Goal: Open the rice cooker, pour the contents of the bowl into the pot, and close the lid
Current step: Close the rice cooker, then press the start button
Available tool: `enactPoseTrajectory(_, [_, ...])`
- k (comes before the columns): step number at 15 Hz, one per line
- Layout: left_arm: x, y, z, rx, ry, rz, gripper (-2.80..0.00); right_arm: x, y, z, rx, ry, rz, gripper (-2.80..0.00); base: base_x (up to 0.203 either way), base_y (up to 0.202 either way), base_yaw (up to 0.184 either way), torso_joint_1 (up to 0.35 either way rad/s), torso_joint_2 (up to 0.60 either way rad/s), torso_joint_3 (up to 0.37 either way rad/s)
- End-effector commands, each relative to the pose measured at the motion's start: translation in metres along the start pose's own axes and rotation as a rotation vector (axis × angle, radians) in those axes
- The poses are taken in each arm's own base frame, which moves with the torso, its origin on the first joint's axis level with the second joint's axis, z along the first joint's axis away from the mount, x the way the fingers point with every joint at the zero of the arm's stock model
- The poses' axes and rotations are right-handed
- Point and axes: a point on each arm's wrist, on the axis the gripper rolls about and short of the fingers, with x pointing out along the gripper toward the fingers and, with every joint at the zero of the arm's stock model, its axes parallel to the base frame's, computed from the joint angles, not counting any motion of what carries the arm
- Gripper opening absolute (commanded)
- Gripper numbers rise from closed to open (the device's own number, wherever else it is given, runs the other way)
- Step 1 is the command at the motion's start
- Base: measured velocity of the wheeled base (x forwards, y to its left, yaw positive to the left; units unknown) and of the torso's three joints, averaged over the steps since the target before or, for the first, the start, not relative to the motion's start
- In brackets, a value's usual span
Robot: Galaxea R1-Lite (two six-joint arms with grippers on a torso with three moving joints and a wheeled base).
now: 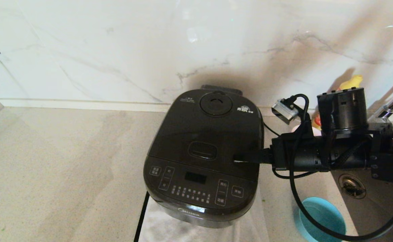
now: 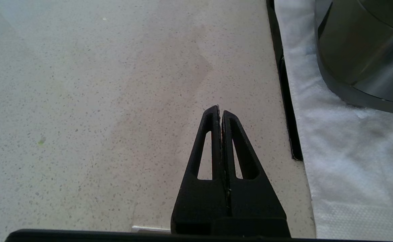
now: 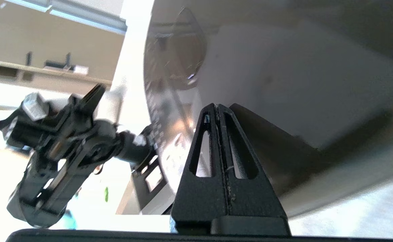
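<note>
In the head view, the rice cooker (image 1: 201, 158) sits near the middle of the speckled beige worktop (image 1: 58, 168), close to the marble wall (image 1: 115, 50). Its lid (image 1: 210, 127) is down, with the round vent cap (image 1: 216, 103) towards the wall and the oblong button (image 1: 202, 150) nearer the front panel (image 1: 196, 186). A flat black strip (image 1: 142, 218) runs from the cooker's front towards the near edge, and a white cloth (image 1: 169, 228) lies under the cooker. The right hand (image 1: 240, 157) reaches in level from the right, its fingers pressed together, with the tip over the lid's right edge, just beside the oblong button; whether it touches the lid cannot be told. A blue bowl (image 1: 321, 218) stands on the worktop to the right of the cooker, below the right arm, next to the sink (image 1: 368, 191). A yellow bottle (image 1: 351, 81) shows behind the arm against the wall.

In the left wrist view, the left hand (image 2: 220, 109) hangs above bare worktop (image 2: 99, 117), fingers together and holding nothing. The strip (image 2: 285, 101) and the cloth (image 2: 351, 151) lie to one side of it, with the cooker's lower edge (image 2: 361, 60) on the cloth.

In the right wrist view, the right hand (image 3: 218, 107) is closed and empty, its tip right at the glossy lid (image 3: 284, 84). The cooker's button panel (image 3: 163, 127) shows at an angle beside the fingers, and the left arm (image 3: 58, 151) is seen beyond the cooker.
</note>
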Motion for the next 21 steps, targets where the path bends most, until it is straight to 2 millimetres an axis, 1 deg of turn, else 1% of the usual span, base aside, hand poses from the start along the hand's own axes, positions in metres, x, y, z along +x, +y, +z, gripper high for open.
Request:
enactPoseTrajectory(1, [0.000,0.000,0.000,0.000,0.001,0.000,-2.80,-0.017,0.012,0.011,-0.050,-0.077,0.021,-2.80,0.000,0.000,0.000,0.000,0.00,0.000])
enactPoseTrajectory(4, [0.000,0.000,0.000,0.000,0.003,0.000,-2.80,-0.044,0.025,0.027,-0.114,-0.196,0.028,-2.80,0.000,0.000,0.000,0.000,0.00,0.000])
enactPoseTrajectory(7, [0.000,0.000,0.000,0.000,0.003,0.000,-2.80,-0.060,0.039,0.039,-0.165,-0.266,0.038,-2.80,0.000,0.000,0.000,0.000,0.00,0.000])
enactPoseTrajectory(9, [0.000,0.000,0.000,0.000,0.002,0.000,-2.80,-0.075,0.042,0.047,-0.183,-0.318,0.018,-2.80,0.000,0.000,0.000,0.000,0.00,0.000])
enactPoseTrajectory(11, [0.000,0.000,0.000,0.000,0.002,0.000,-2.80,-0.090,0.049,0.054,-0.193,-0.389,-0.046,-2.80,0.000,0.000,0.000,0.000,0.00,0.000])
enactPoseTrajectory(15, [0.000,0.000,0.000,0.000,0.003,0.000,-2.80,-0.113,0.073,0.068,-0.147,-0.443,-0.306,-2.80,0.000,0.000,0.000,0.000,0.00,0.000])
enactPoseTrajectory(16, [0.000,0.000,0.000,0.000,0.003,0.000,-2.80,-0.120,0.083,0.066,-0.134,-0.427,-0.372,-2.80,0.000,0.000,0.000,0.000,0.00,0.000])
enactPoseTrajectory(18, [0.000,0.000,0.000,0.000,0.001,0.000,-2.80,-0.132,0.107,0.054,-0.140,-0.388,-0.474,-2.80,0.000,0.000,0.000,0.000,0.00,0.000])
enactPoseTrajectory(19, [0.000,0.000,0.000,0.000,0.001,0.000,-2.80,-0.134,0.117,0.047,-0.150,-0.364,-0.509,-2.80,0.000,0.000,0.000,0.000,0.00,0.000])
enactPoseTrajectory(21, [0.000,0.000,0.000,0.000,0.003,0.000,-2.80,-0.136,0.131,0.030,-0.155,-0.282,-0.542,-2.80,0.000,0.000,0.000,0.000,0.00,0.000])
